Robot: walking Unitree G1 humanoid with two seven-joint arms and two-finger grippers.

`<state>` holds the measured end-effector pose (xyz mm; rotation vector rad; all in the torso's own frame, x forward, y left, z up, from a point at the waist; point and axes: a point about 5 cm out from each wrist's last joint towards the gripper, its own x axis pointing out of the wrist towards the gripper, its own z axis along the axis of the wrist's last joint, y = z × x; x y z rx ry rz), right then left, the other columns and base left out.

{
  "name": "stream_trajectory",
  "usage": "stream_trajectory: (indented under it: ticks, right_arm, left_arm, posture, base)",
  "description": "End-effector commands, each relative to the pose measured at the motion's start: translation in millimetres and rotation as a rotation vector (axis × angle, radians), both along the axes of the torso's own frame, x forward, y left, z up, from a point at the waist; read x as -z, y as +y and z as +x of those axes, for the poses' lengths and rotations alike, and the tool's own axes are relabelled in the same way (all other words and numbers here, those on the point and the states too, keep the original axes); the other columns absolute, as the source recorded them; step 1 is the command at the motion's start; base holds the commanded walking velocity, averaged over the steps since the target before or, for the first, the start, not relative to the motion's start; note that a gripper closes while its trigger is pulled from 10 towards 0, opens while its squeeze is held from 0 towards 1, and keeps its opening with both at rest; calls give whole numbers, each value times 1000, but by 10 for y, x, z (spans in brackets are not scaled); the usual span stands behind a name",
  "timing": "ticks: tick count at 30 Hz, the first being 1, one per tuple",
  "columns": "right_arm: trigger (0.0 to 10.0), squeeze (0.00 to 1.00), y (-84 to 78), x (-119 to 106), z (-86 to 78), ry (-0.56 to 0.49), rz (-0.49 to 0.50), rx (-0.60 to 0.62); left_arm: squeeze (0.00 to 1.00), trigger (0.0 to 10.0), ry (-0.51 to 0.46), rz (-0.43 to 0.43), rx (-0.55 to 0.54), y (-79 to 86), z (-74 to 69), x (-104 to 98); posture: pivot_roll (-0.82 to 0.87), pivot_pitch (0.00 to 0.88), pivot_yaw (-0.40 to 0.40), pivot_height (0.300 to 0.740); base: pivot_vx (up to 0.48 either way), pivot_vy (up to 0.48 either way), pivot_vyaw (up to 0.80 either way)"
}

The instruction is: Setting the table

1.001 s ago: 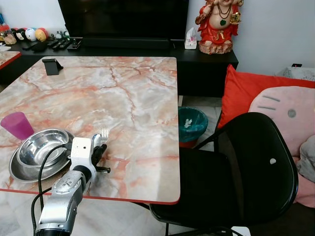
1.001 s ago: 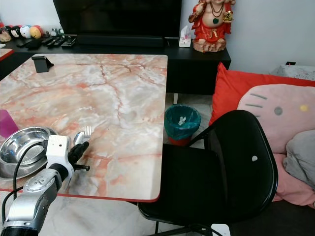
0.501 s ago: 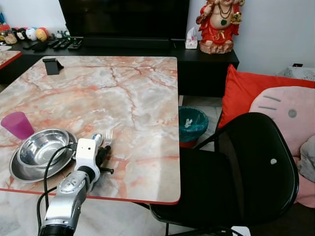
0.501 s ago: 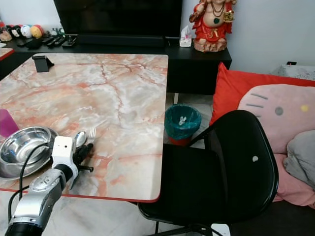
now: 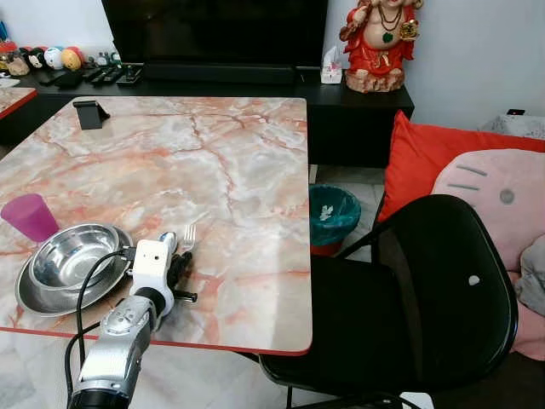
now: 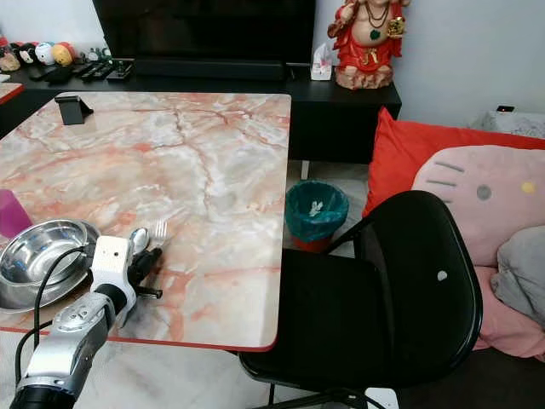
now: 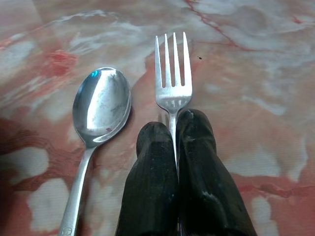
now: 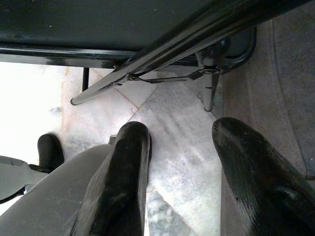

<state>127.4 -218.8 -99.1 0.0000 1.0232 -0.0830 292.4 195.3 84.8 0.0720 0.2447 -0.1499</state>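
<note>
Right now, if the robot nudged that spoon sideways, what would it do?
The spoon looks like thin polished metal, so it would probably stay stiff and slide easily on the glossy table. Its rounded bowl might let it rock or pivot. It lies close beside the fork, so it could knock that.

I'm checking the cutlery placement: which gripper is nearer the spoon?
Left. The left gripper is shut on the fork right beside the spoon; the right gripper hangs open over the floor under the chair.
</note>
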Motion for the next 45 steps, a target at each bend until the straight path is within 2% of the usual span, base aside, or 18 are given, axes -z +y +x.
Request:
stream_trajectory:
  ticks: [1, 11, 15, 16, 20, 21, 24, 26, 28, 29, 30, 31, 34, 36, 40, 45]
  right_arm:
    - [10000, 0, -5, 1, -3, 3, 0, 1]
    - [10000, 0, -6, 0, -3, 4, -1, -1]
    - [10000, 0, -5, 0, -2, 4, -1, -2]
    - [10000, 0, -5, 1, -2, 4, -1, -2]
    - [10000, 0, -4, 1, -1, 4, -1, -2]
    - [10000, 0, -3, 1, -1, 4, -1, -3]
    - [10000, 0, -2, 1, 0, 4, -1, -4]
    - [10000, 0, -3, 1, -1, 4, -1, -4]
    - [10000, 0, -3, 1, -1, 4, -1, -4]
    - [10000, 0, -2, 1, -1, 4, -1, -4]
    - [10000, 0, -3, 1, -1, 4, -1, -4]
    - [10000, 0, -2, 1, -1, 4, -1, -4]
    - [10000, 0, -2, 1, -2, 5, -1, -4]
    - [10000, 0, -3, 1, -2, 4, -1, -4]
    - [10000, 0, -3, 1, -1, 4, -1, -4]
    - [10000, 0, -2, 1, -1, 3, 0, -1]
  left_arm:
    - [333, 10000, -8, 10, 4, -11, 9, -6]
    - [337, 10000, -12, 18, 10, -29, 6, -12]
    - [392, 10000, -14, 21, 13, -42, 8, -14]
    - [635, 10000, -13, 21, 13, -45, 7, -13]
    - [635, 10000, -12, 19, 14, -54, -1, -9]
    - [682, 10000, -11, 19, 15, -59, -6, -6]
    - [631, 10000, -12, 22, 12, -58, -6, -4]
    - [635, 10000, -13, 23, 11, -58, -6, -5]
    - [588, 10000, -16, 29, 13, -61, -1, -14]
    - [259, 10000, -19, 32, 15, -70, 2, -21]
    - [259, 10000, -19, 32, 15, -72, 3, -22]
    - [0, 10000, -27, 38, 13, -74, 6, -33]
    - [0, 10000, -77, 36, -21, -57, 23, -121]
    - [0, 10000, -143, 24, -47, -43, 39, -232]
    - [0, 10000, -240, -7, -42, -67, 38, -401]
    - [0, 10000, -371, 61, -59, -32, -24, -562]
  posture:
    - [8, 0, 14, 732]
    - [11, 0, 12, 732]
    - [10, 0, 13, 732]
    - [8, 0, 14, 732]
    - [8, 0, 14, 732]
    - [9, 0, 13, 732]
    - [10, 0, 13, 732]
    - [10, 0, 13, 732]
    - [9, 0, 14, 732]
    - [8, 0, 13, 732]
    - [8, 0, 13, 732]
    - [10, 0, 13, 732]
    - [8, 0, 13, 732]
    - [11, 0, 12, 732]
    - [10, 0, 13, 732]
    - [7, 0, 15, 732]
  base:
    - [0, 0, 0]
    - [0, 0, 0]
    - [0, 0, 0]
    - [0, 0, 0]
    - [0, 0, 0]
    - [0, 0, 0]
    - [0, 0, 0]
    - [0, 0, 0]
    - [0, 0, 0]
    - [0, 0, 0]
    - [0, 0, 0]
    - [0, 0, 0]
    - [0, 0, 0]
    - [0, 0, 0]
    - [0, 0, 0]
    - [0, 0, 0]
